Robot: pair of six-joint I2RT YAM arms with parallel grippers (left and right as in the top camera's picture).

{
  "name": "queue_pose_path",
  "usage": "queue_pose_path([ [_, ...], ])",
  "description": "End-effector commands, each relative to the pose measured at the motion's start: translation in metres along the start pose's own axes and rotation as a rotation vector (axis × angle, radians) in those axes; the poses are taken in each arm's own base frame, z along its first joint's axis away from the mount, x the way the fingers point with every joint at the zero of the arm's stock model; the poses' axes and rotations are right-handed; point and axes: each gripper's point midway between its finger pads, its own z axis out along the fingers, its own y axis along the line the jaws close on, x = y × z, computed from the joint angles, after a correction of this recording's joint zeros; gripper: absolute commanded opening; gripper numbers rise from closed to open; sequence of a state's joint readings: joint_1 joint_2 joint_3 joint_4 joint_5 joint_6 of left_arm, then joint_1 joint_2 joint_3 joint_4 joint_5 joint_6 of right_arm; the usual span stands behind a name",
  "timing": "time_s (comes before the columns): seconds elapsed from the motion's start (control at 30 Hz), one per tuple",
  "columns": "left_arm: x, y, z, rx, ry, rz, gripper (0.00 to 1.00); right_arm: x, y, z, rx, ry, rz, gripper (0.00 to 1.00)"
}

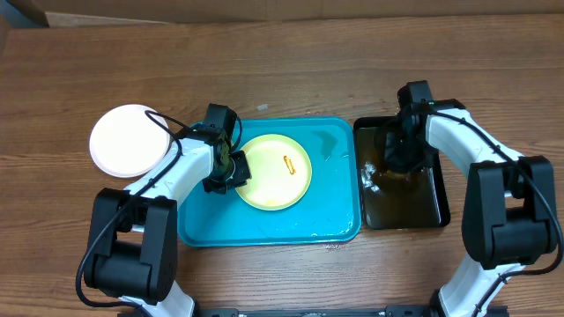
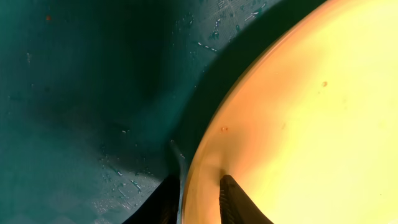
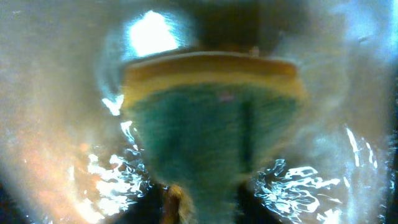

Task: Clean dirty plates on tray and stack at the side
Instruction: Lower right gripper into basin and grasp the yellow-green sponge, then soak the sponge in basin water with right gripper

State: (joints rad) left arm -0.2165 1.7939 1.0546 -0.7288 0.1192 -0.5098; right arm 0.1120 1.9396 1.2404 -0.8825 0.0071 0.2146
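Observation:
A pale yellow-green plate (image 1: 275,176) with an orange smear (image 1: 289,164) lies in the turquoise tray (image 1: 264,231). My left gripper (image 1: 236,169) is shut on the plate's left rim. In the left wrist view the fingers (image 2: 200,199) straddle the plate's edge (image 2: 311,124) over the wet tray floor (image 2: 74,93). A white plate (image 1: 130,141) sits on the table left of the tray. My right gripper (image 1: 401,163) is down in the black tray (image 1: 414,211), opening at a green and yellow sponge (image 3: 199,130) in soapy water; its fingers (image 3: 205,199) are partly hidden.
The black tray holds brownish water with foam at its left side (image 1: 370,176). Water drops lie on the turquoise tray near its right rim (image 1: 339,150). The wooden table (image 1: 282,70) stretches behind both trays.

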Motion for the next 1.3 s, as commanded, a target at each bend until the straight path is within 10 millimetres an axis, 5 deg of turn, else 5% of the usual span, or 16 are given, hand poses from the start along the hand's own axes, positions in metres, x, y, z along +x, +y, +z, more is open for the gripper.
queue_pose_path([
  [0.0,0.0,0.0,0.003,-0.012,0.001,0.003,0.25,0.007,-0.005,0.003,0.022,0.023,-0.009,0.63],
  [0.23,0.0,0.0,0.003,-0.012,0.001,0.003,0.25,0.003,-0.003,-0.018,0.029,0.046,-0.007,0.7],
  [0.57,0.0,0.0,0.003,-0.013,0.002,0.004,0.25,0.026,-0.01,-0.009,0.05,0.119,0.001,0.63],
  [0.6,0.0,0.0,0.003,-0.013,0.002,0.004,0.25,0.026,-0.011,-0.006,0.049,0.118,0.001,0.53],
  [0.63,0.0,0.0,0.003,-0.013,0.002,0.004,0.25,0.027,-0.011,-0.004,0.049,0.118,0.001,0.3],
  [0.67,0.0,0.0,0.003,-0.013,0.002,0.004,0.26,0.028,-0.011,-0.003,0.05,0.119,0.001,0.18],
  [0.77,0.0,0.0,0.003,-0.013,0.002,0.003,0.26,0.031,-0.012,-0.004,0.053,0.13,0.001,0.04],
  [0.8,0.0,0.0,0.003,-0.013,0.002,0.004,0.26,0.032,-0.012,-0.006,0.055,0.137,0.001,0.05],
  [0.87,0.0,0.0,0.003,-0.013,0.002,0.004,0.26,0.028,-0.011,-0.012,0.054,0.134,0.0,0.23],
  [0.93,0.0,0.0,0.003,-0.013,0.002,0.004,0.26,0.022,-0.011,-0.018,0.053,0.123,0.0,0.59],
  [1.07,0.0,0.0,0.003,-0.013,0.002,0.004,0.26,0.007,-0.008,-0.024,0.042,0.077,0.002,0.69],
  [1.27,0.0,0.0,0.003,-0.015,0.003,0.003,0.26,-0.002,-0.005,-0.023,0.031,0.039,0.002,0.68],
])
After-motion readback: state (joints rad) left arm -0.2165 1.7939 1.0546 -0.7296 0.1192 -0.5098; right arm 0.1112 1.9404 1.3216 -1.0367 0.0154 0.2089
